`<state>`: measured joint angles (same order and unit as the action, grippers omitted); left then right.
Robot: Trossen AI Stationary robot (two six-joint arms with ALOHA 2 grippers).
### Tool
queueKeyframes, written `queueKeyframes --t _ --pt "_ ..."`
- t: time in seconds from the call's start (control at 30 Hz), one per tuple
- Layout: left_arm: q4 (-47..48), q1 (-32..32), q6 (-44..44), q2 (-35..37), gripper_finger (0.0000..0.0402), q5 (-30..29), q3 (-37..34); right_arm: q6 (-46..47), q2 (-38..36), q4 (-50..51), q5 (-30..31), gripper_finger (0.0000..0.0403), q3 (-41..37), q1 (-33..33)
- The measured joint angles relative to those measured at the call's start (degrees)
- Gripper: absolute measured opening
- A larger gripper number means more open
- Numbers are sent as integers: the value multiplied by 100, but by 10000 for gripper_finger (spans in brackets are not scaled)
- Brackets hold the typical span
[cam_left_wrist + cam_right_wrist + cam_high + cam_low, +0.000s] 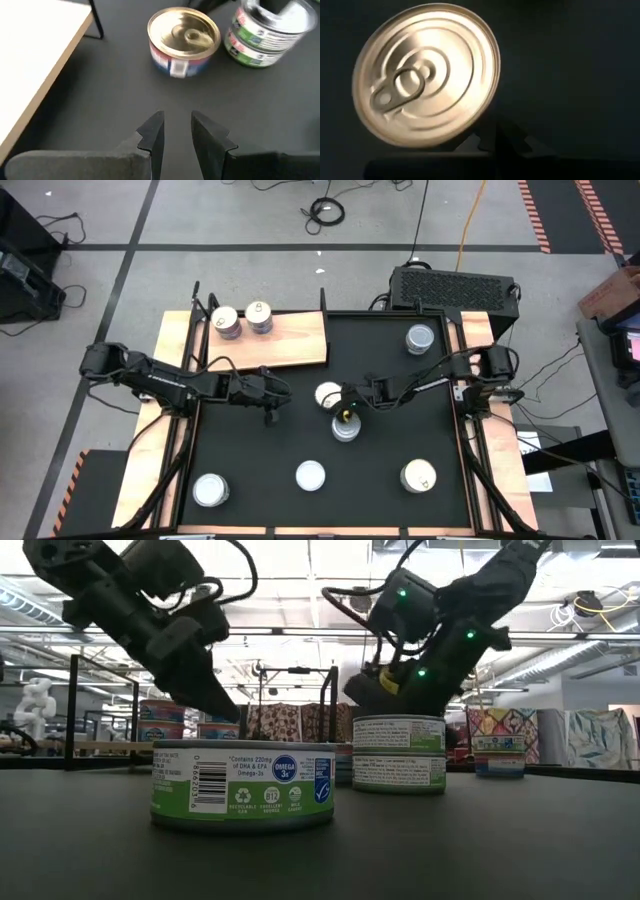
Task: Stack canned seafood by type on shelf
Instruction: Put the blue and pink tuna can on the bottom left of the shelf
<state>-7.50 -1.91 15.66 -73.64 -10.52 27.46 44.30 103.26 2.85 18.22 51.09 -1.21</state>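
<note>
Green-labelled tins stand two high near the table's centre: the green pair [345, 427] is where the work is, with the right gripper [347, 416] directly over its top. The right wrist view shows a gold pull-tab lid [426, 75] just ahead of that arm's fingers, but whether they are clamped, parted or merely resting there I cannot tell.

Touching or just beside the pair, toward 11 o'clock, sits a red-and-blue tin [183, 42] with a gold top. Further out lie a stack of two at 1 o'clock near the far right corner [420, 338], and three singles along the near edge at 7 [210, 490], 6 [310, 475] and 5 o'clock [419, 475]. The shelf [290, 338], a pale wooden board at 11 o'clock, already carries two stacks of two tins [243, 321] side by side at its left end.

These tins look rigid and dense for their size; smooth metal walls and glossy labels would slip under a light pinch. I judge the best hold to be across the side wall at mid-height, fingers square to it, since a stacked tin could slide off its mate if nudged sideways.

The left gripper [175, 131] hovers at 9 o'clock of the stack, fingers a narrow gap apart, holding nothing.
</note>
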Motion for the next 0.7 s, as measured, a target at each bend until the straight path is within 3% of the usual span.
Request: queueKeyframes --t 0.23,0.7 --pt "-108 151 615 -70 98 181 -2 -792 346 -1539 -671 0 6 132" --pt "922 1151 1556 41 98 2394 790 -2045 172 -1812 -950 0 0 238"
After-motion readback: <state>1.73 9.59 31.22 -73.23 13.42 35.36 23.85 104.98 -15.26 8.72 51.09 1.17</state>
